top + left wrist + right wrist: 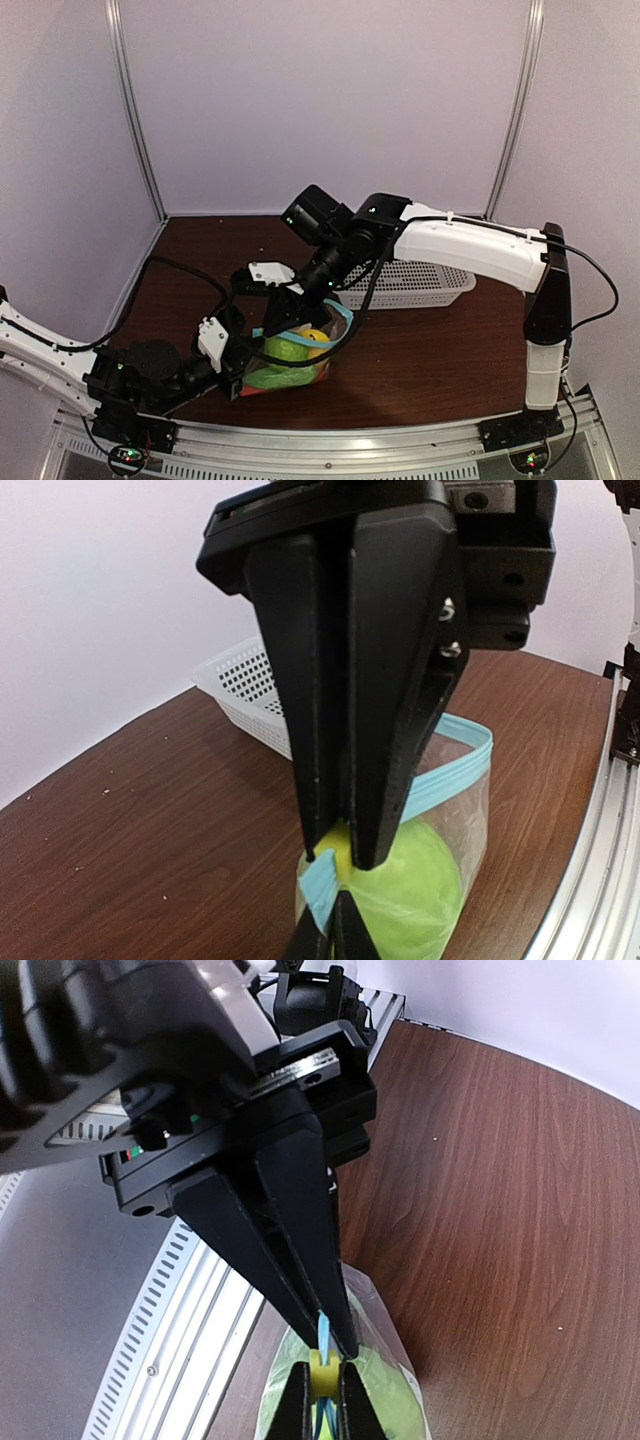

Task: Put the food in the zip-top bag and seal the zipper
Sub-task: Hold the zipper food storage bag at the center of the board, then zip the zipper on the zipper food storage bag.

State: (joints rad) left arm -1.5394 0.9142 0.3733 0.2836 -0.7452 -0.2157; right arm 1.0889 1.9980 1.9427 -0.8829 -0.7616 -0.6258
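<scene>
The clear zip-top bag stands on the table. Inside it are a green apple, a yellow fruit and a red piece. The small green oblong vegetable cannot be made out. The teal zipper runs along the bag's top. My left gripper is shut on the zipper's near corner. My right gripper meets it tip to tip from above, shut on a small yellow slider piece on the zipper. In the top view the left gripper and right gripper meet at the bag's left end.
A white perforated basket stands behind and to the right of the bag; it also shows in the left wrist view. The metal rail runs along the table's near edge. Purple walls close in the back and sides.
</scene>
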